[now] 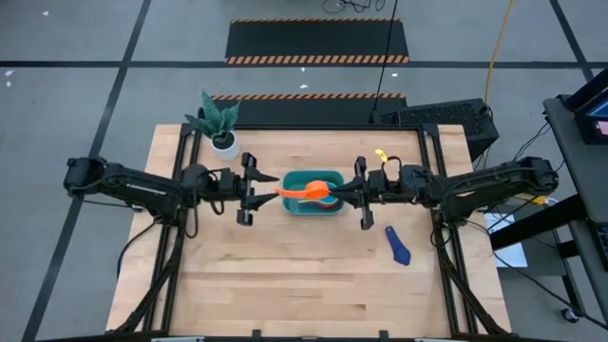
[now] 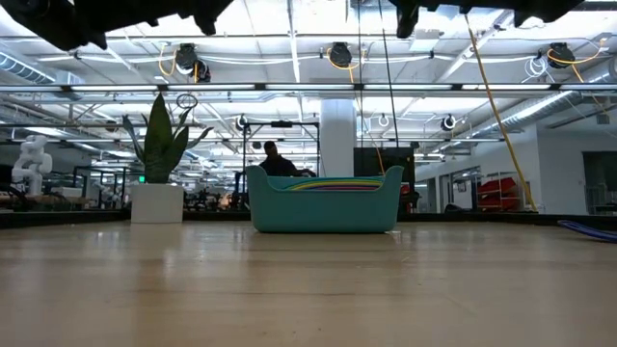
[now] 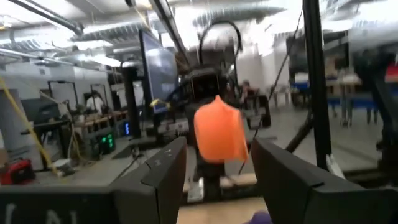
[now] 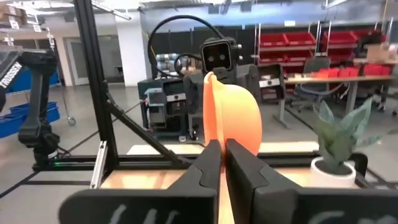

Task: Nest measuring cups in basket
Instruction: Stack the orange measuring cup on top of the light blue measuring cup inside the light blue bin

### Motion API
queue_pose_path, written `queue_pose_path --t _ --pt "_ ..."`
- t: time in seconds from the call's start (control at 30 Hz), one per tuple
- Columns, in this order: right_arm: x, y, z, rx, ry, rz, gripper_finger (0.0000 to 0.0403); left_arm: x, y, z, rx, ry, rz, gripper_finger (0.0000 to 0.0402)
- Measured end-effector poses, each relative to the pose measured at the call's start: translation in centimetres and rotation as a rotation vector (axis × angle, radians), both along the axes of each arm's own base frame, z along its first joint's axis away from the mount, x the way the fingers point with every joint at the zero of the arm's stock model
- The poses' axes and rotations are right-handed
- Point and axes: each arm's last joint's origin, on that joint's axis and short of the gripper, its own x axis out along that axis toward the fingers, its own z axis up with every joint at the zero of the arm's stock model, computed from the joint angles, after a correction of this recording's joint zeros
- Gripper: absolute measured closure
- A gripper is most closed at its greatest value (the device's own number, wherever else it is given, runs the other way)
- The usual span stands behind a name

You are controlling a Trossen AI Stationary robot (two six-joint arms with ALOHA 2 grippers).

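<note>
The teal basket (image 1: 313,204) stands mid-table with nested cups inside; their coloured rims (image 2: 333,183) show over its wall. An orange measuring cup (image 1: 304,192) hangs above the basket, between my two grippers. My right gripper (image 4: 222,149) is shut on it from the table's right. My left gripper (image 3: 217,155) faces it from the left, open, with the cup (image 3: 219,130) just beyond its spread fingers and untouched. A dark blue cup (image 1: 397,244) lies flat on the table, near right of the basket. My right gripper pinches a thin flat part of the orange cup (image 4: 219,163), seemingly its bowl's rim, between its two fingers. The fingers come in about level from the table's right. The bowl (image 4: 235,118) stands beyond the fingertips, turned on its side, clear above the basket.
A potted plant (image 1: 220,128) in a white pot stands at the table's far left, behind my left arm. A small yellow thing (image 1: 380,155) is fixed on my right wrist. Bare wood stretches along the near half of the table (image 1: 285,285).
</note>
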Motion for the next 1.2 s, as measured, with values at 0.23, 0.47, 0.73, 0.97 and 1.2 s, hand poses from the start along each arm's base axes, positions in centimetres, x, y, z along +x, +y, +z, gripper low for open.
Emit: queue_pose_path --t 0.23,0.47,0.73,0.97,1.2 --pt "-0.7 -0.1 -0.5 0.017 0.112 -0.002 0.0403 -2.1 -1.4 0.1 0.17 0.161 0.061 0.0215" --pt "-0.5 -0.8 -1.0 0.135 0.15 -0.028 0.0403 -2.7 -4.4 -1.3 0.512 0.308 0.209 0.0215" --pt "0.0 -1.4 -1.6 0.195 0.17 -0.032 0.0403 -2.2 -7.8 -4.1 1.105 0.472 0.371 0.0215" --pt "1.3 -2.3 -2.7 0.237 0.175 -0.007 0.0403 -1.0 -9.0 -4.6 1.351 0.512 0.604 0.0215" --pt "3.0 -3.4 -4.6 0.284 0.212 0.097 0.0403 -0.4 -9.6 -5.5 1.572 0.521 0.602 0.0215"
